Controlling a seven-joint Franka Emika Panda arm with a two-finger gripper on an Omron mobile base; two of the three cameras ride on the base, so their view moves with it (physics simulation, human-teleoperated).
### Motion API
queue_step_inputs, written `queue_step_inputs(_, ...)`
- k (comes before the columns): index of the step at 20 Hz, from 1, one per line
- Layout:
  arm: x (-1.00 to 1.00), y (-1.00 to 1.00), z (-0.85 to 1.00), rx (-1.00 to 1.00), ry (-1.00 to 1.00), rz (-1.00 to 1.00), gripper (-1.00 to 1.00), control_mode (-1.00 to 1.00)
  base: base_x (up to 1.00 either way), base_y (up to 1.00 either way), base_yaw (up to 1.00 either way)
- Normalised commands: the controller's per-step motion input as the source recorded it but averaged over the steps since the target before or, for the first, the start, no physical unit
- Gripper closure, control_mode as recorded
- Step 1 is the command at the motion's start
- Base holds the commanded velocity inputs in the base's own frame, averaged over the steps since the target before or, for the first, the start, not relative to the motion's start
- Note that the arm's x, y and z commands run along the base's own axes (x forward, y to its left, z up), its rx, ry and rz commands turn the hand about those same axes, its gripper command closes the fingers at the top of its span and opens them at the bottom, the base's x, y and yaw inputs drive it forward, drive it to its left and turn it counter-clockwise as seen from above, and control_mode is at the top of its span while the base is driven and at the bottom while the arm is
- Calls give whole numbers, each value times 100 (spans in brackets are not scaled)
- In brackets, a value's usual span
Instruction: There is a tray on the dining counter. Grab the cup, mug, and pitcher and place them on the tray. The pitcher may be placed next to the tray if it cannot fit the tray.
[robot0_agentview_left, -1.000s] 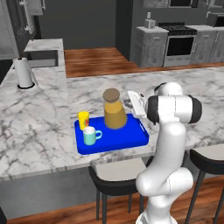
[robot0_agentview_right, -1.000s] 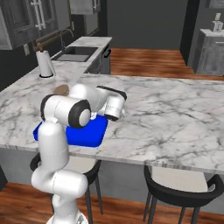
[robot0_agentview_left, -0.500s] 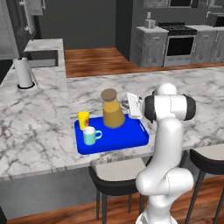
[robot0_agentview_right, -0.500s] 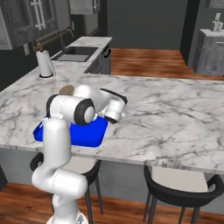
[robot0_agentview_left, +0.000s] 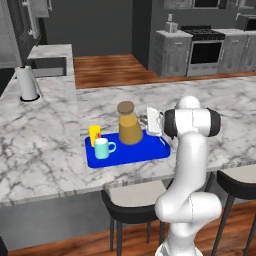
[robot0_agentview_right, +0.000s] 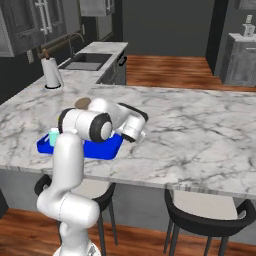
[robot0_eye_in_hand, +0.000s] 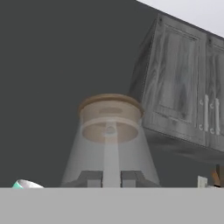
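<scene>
The blue tray (robot0_agentview_left: 150, 151) lies on the white marble dining counter (robot0_agentview_left: 45, 150). On its left part stand the yellow cup (robot0_agentview_left: 94, 132) and the teal mug (robot0_agentview_left: 102, 148). The pitcher (robot0_agentview_left: 130, 127), with orange liquid and a cork lid, stands upright on the tray's middle. My gripper (robot0_agentview_left: 143, 120) reaches it from the right. In the hand view the pitcher (robot0_eye_in_hand: 109, 144) rises close ahead, and my gripper (robot0_eye_in_hand: 111, 178) is shut on a pale upright strip of its side. The mug's rim (robot0_eye_in_hand: 26, 184) peeks in at lower left. From the right, my arm covers most of the tray (robot0_agentview_right: 105, 147).
A paper towel roll (robot0_agentview_left: 27, 82) stands at the counter's far left end, near the sink (robot0_agentview_right: 85, 62). Dark stools (robot0_agentview_left: 135, 197) (robot0_agentview_right: 210, 215) sit under the counter's near edge. A stove (robot0_agentview_left: 205, 50) and grey cabinets stand across the wood floor.
My elbow has drifted slightly to the left. The pitcher stays upright on the tray between the jaws, and the cup and mug have moved slightly.
</scene>
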Motion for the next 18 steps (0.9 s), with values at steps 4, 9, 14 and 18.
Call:
queue_step_inputs(4,25,-5,-29,-2,10,-5,100,-100,0,0,0)
queue_step_inputs(9,11,0,-22,-3,8,-2,100,-100,0,0,0)
queue_step_inputs(14,-15,0,0,-1,1,0,100,-100,0,0,0)
queue_step_inputs(18,-31,0,0,0,0,0,100,-100,0,0,0)
